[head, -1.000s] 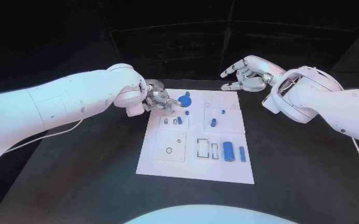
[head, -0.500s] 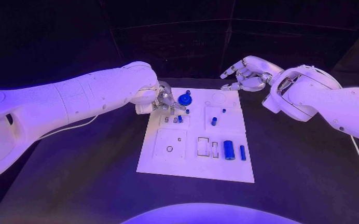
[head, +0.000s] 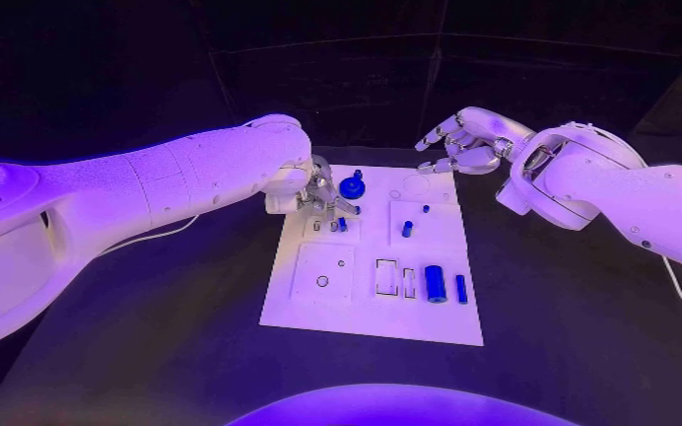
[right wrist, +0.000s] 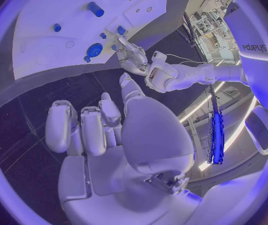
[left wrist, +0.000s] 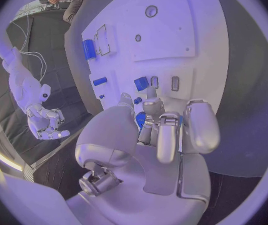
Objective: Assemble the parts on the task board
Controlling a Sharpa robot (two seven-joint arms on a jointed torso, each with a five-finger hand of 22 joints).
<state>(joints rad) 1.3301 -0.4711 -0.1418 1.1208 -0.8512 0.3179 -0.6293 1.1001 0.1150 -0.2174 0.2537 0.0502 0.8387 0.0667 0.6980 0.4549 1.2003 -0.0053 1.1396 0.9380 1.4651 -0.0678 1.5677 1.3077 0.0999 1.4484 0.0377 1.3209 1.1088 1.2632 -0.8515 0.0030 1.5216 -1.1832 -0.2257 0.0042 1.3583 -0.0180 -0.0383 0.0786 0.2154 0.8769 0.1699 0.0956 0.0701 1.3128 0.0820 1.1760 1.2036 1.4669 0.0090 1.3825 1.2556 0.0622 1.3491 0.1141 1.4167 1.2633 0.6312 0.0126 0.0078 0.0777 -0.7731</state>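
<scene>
The fingers [head: 330,199] of the left hand [head: 315,192] curl downward over the upper left part of the task board [head: 363,308], tips close together just above a small blue part [head: 341,224]; whether they pinch anything I cannot tell. The right hand [head: 466,140] hovers off the board's upper right corner, above the black surface [head: 157,327], its fingers [head: 434,140] loosely spread and bent, holding nothing. The white task board lies in the middle of the frame. On it, a round blue knob-like part [head: 351,187] sits near the top edge just right of the left hand. A blue cylinder [head: 435,284] and a slimmer blue bar [head: 460,290] lie side by side at lower right. A short blue peg [head: 407,230] stands near the centre.
</scene>
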